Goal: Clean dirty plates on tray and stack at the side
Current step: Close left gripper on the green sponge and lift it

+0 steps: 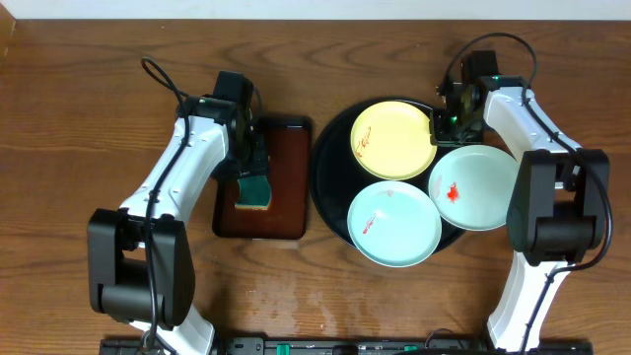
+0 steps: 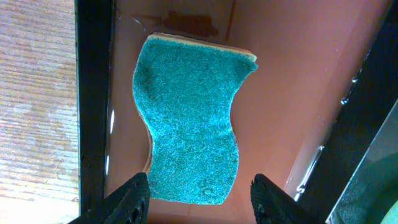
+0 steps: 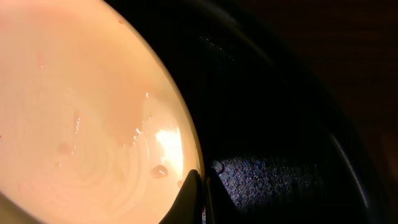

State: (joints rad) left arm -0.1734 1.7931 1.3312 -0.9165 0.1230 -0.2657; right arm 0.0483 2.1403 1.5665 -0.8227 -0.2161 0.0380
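Three plates are carried on the black tray (image 1: 330,148): one yellow plate (image 1: 391,138), two mint plates (image 1: 394,225). The yellow plate's rim is clamped by the right claw (image 3: 200,186). Left of the tray, one sponge (image 2: 189,118) is straddled by the parted left claw (image 2: 200,186).

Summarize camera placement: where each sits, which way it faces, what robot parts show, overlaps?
Overhead: fixed above the table, looking straight down; left arm and right arm, the black tray of three plates and the brown tray.
Left wrist: on the left arm, looking down at the sponge; left gripper open at the bottom edge.
Right wrist: on the right arm, looking down close at the yellow plate rim; right gripper closed.
Shared: overhead and left wrist both see the sponge; overhead and right wrist, the yellow plate.
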